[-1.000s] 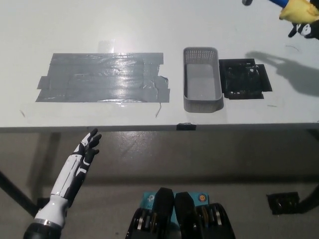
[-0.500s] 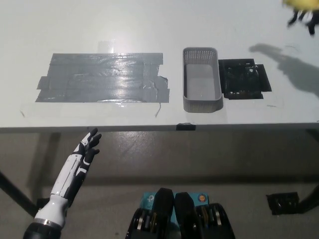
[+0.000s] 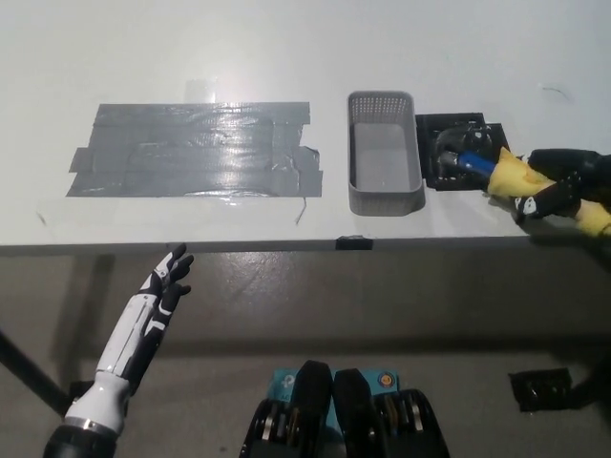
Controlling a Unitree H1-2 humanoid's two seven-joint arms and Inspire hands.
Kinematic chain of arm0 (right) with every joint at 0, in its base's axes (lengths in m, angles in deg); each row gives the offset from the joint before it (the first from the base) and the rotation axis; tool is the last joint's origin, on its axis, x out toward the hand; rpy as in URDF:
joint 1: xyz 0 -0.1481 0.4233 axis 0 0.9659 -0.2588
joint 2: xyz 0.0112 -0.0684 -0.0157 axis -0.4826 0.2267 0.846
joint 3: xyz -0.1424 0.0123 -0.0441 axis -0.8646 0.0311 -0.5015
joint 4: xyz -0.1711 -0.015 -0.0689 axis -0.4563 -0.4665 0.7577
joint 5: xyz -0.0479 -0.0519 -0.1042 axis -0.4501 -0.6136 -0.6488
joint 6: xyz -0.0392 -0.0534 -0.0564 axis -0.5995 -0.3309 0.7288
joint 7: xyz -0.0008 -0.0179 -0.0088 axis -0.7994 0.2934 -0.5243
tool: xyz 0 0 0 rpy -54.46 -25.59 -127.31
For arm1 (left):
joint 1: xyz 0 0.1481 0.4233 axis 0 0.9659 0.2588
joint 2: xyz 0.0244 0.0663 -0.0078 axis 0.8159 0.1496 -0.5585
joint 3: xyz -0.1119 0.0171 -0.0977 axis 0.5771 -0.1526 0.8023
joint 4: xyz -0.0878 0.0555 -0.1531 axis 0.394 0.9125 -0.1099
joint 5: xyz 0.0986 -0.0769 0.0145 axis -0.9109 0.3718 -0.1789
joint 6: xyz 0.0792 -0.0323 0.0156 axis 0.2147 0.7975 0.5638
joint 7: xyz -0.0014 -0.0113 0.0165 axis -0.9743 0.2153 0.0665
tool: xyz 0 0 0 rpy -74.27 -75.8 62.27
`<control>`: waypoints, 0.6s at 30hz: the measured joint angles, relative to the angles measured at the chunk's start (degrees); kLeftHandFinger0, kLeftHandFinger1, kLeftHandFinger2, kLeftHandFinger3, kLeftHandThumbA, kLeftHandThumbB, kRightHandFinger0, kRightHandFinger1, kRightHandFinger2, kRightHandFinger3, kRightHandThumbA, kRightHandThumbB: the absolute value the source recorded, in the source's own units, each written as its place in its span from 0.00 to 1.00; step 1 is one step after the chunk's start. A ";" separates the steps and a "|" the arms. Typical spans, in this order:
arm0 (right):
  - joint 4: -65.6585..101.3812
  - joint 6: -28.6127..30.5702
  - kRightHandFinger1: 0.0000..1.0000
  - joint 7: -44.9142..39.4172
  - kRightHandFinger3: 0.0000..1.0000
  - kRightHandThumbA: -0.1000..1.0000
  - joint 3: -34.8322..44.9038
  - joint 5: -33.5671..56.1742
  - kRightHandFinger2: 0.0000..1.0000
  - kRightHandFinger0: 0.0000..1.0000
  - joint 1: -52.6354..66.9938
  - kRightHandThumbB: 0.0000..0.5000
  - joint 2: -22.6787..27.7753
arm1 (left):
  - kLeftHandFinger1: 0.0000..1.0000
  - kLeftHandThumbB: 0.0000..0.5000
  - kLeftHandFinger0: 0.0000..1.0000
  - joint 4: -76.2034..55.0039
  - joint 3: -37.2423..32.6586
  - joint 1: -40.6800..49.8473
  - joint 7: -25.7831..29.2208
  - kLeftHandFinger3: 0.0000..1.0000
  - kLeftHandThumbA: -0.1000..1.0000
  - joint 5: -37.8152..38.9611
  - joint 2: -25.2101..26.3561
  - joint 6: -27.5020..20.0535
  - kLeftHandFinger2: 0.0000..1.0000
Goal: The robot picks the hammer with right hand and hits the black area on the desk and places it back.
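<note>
The right robot hand [image 3: 558,191] is black and comes in from the right side. It is wrapped tight around the yellow handle of the hammer [image 3: 496,170]. The hammer points to the left. Its blue and dark head is down on the black area [image 3: 449,176], or very close to touching it; I cannot tell which.

So the first part looks done: the hammer is picked up. The hitting part seems to be going on right now, because the head is at the black patch. The last part is not done yet. The hammer still has to go back to its place, and the robot hand has to let go of it.

Just beside the black area, on its left, sits a gray basket [image 3: 384,200]. Nothing is in it. That may be where the hammer belongs, but that is only a guess.

Farther left on the white tabletop [image 3: 286,48] is a big patch of shiny gray tape [image 3: 196,148], well apart from the hammer.

The white left robot hand [image 3: 170,281] rests low, below the tabletop edge at the lower left. Its fingers are spread and it holds nothing.
</note>
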 measured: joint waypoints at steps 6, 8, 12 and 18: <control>-0.24 0.91 0.54 0.34 1.00 0.00 -0.56 -1.17 0.91 0.06 -0.65 0.20 0.13 | 1.00 0.00 0.95 -0.05 0.01 0.02 0.01 1.00 1.00 -0.04 -0.01 -0.01 1.00; -0.04 1.27 0.56 0.33 1.00 0.00 -0.80 -1.50 0.92 0.05 -0.82 0.20 0.22 | 1.00 0.00 0.95 -0.14 0.03 0.06 0.00 1.00 1.00 -0.04 0.00 0.00 1.00; -0.03 1.63 0.55 0.22 0.87 0.00 -0.81 -1.92 0.84 0.06 -2.20 0.24 0.43 | 1.00 0.00 0.95 -0.19 0.13 0.14 0.00 1.00 1.00 -0.03 0.02 -0.02 1.00; -1.67 1.71 0.60 -0.01 1.00 0.00 0.00 -2.58 0.88 0.17 -7.60 0.29 0.76 | 1.00 0.00 0.95 -0.20 0.14 0.19 0.00 1.00 1.00 -0.01 0.00 -0.02 1.00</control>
